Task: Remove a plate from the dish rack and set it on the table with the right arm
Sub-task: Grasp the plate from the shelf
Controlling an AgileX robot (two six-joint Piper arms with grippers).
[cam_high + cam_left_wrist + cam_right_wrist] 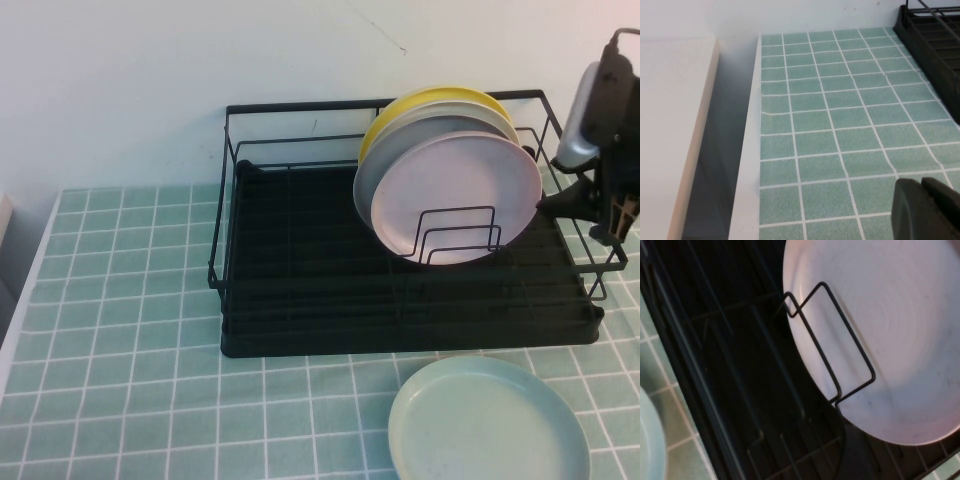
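Observation:
The pale pink-lilac plate [455,195] stands on edge in the black wire dish rack [300,260], foremost of four, leaning on the upright dividers [460,235]. A grey plate, a white plate [400,150] and a yellow plate [420,100] stand behind it. My right gripper [552,204] is open at the pink plate's right rim, just above the rack. In the right wrist view the plate [890,340] fills the upper right of the frame, and one dark finger [857,452] shows by its edge. My left gripper [927,210] is shut and empty over the tiled table [830,125].
A pale mint-green plate [488,420] lies flat on the table [120,330] in front of the rack. A white wall runs behind the rack. The table's left edge [752,150] drops to a gap beside a white counter.

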